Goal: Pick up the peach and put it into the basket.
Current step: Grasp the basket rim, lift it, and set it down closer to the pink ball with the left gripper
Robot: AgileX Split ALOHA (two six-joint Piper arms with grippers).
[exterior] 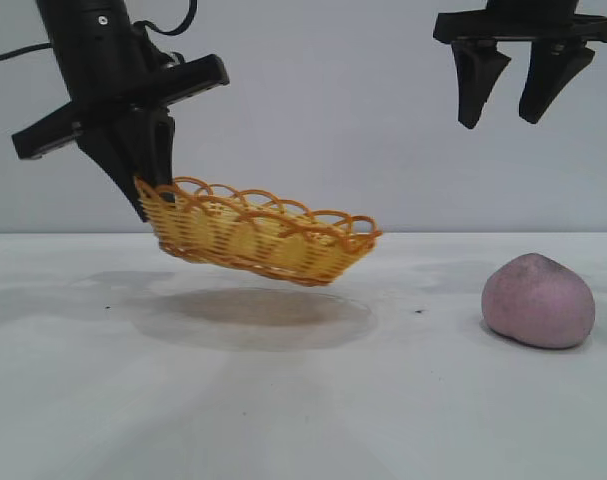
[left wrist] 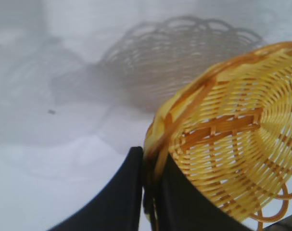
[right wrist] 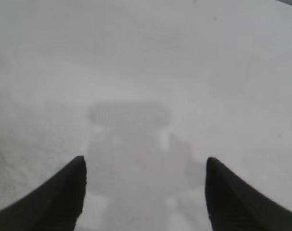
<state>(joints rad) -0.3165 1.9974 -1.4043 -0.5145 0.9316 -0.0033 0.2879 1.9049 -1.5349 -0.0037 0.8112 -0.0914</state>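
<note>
Above table, left gripper clamps basket rim.

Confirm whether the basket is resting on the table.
No: the left gripper holds the basket by its rim, tilted above the table, with its shadow underneath.

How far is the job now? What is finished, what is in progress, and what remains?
Done: the left gripper is shut on the rim of the basket and holds it tilted above the table. In hand: the right gripper hangs open, high above the peach. Left: the peach lies on the table, untouched and outside the basket, so picking it up and placing it remain.
</note>
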